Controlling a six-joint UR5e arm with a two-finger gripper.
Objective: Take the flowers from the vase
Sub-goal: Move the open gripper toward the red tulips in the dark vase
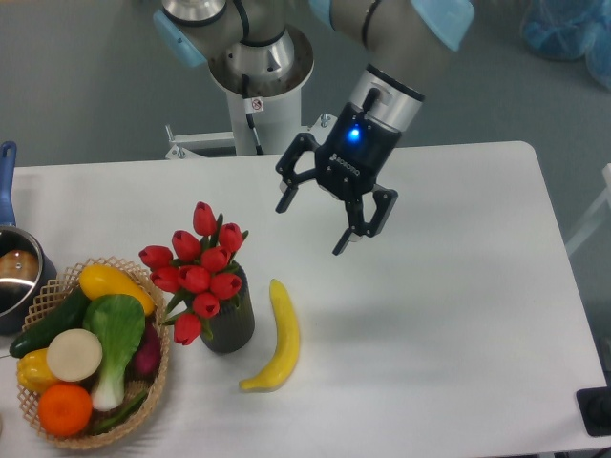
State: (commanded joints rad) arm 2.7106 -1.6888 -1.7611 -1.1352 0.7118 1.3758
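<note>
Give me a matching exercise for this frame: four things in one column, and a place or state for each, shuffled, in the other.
Things:
1. flowers
2. banana
3. tool
4. orange

Places or states:
A. lying on the table, right of the vase
B. in the wicker basket
C. standing in the vase
D. open, above the table, holding nothing

Pairs: 1-C, 2-A, 3-D, 4-B
</note>
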